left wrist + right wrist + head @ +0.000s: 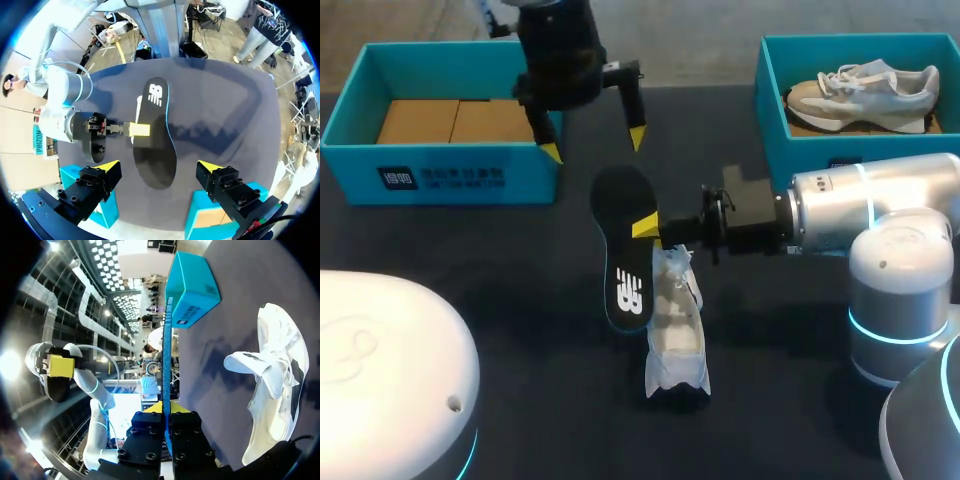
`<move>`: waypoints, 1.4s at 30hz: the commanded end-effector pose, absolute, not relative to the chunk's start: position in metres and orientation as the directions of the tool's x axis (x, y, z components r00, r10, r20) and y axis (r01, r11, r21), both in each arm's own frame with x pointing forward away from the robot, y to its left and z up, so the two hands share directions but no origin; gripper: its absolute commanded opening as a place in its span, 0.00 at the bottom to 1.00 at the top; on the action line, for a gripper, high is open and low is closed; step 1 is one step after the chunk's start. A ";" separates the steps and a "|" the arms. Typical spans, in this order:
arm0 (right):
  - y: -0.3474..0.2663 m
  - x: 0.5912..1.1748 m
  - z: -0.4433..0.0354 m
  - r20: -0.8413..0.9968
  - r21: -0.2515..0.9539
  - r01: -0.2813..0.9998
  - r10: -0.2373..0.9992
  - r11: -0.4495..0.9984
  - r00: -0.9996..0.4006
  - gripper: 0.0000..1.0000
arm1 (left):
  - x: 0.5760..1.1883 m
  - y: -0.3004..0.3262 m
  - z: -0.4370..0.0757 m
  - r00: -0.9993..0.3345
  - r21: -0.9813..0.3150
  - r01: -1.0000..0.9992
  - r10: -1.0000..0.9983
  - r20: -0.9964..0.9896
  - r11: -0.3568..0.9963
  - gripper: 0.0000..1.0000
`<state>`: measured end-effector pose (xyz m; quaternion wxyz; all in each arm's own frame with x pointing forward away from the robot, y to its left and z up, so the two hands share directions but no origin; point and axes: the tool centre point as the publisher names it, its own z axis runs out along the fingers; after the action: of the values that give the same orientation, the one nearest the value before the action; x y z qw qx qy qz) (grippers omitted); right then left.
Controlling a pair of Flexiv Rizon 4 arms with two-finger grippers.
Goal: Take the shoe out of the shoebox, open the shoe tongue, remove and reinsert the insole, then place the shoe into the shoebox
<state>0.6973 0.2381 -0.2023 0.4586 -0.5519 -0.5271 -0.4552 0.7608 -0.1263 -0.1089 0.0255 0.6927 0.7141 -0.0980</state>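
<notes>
The right gripper (650, 228) pinches the black insole (623, 250) by one long edge near its middle, yellow-tipped fingers pressed on it from both sides. In the right wrist view the insole (166, 355) shows edge-on as a thin teal line running straight out between that gripper's fingers. It is held clear of the dark table (520, 270), its logo end over the white shoe (677, 335), which lies on the table just below with its tongue (250, 362) pulled open. The left gripper (594, 146) hangs above the insole's broad end, jaws spread wide and touching nothing; in its own view that end lies between the two tips, apart from both. A teal shoebox (440, 178) stands behind at the left, and a second teal box (772, 110) at the right holds another shoe (865, 88)
</notes>
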 end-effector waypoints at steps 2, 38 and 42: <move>0.239 0.696 -0.202 0.986 -0.026 0.999 0.166 -0.026 0.030 0.00 | 0.763 -0.130 -0.109 -0.017 -0.081 0.997 0.980 -0.198 0.001 1.00; 0.239 0.696 -0.202 0.986 -0.026 0.999 0.166 -0.026 0.030 0.00 | 0.725 -0.077 -0.132 0.108 0.088 0.993 0.282 -0.953 -0.083 1.00; 0.239 0.696 -0.202 0.986 -0.026 0.999 0.166 -0.026 0.030 0.00 | 0.725 -0.077 -0.132 0.108 0.088 0.993 0.282 -0.953 -0.083 1.00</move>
<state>0.6971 0.2378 -0.2020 0.4584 -0.5521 -0.5273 -0.4549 0.7299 -0.0797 -0.1263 0.3334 0.6709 0.5755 -0.3279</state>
